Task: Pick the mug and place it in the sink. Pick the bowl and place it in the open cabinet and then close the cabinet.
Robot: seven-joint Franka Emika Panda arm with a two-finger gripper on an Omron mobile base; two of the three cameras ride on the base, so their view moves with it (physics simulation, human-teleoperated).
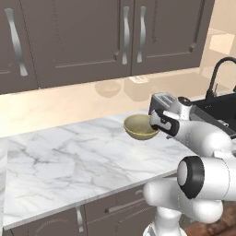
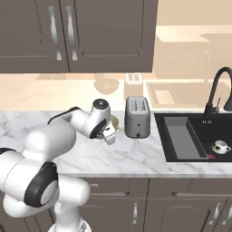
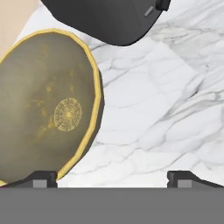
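The olive-tan bowl [image 1: 139, 127] [image 2: 115, 121] [image 3: 43, 109] rests on the white marble counter, just left of the toaster. My gripper [image 1: 156, 121] [image 2: 110, 138] [image 3: 111, 177] hovers low over the bowl's right edge, open wide and holding nothing. In the hand view one fingertip [image 3: 41, 178] is over the bowl's yellow rim and the other is over bare marble. The small white mug [image 2: 220, 146] stands in the black sink [image 2: 204, 131] [image 1: 226, 109], at its right end. The dark brown wall cabinet [image 1: 83, 37] [image 2: 104, 31] hangs above the counter; the doors in view look closed.
A steel toaster [image 2: 137, 116] [image 1: 162, 100] [image 3: 109, 17] stands between bowl and sink. A grey ribbed tray [image 2: 181, 136] lies in the basin's left half, and the black faucet [image 2: 215, 90] [image 1: 216, 78] rises behind. Open marble [image 1: 69, 156] stretches left of the bowl.
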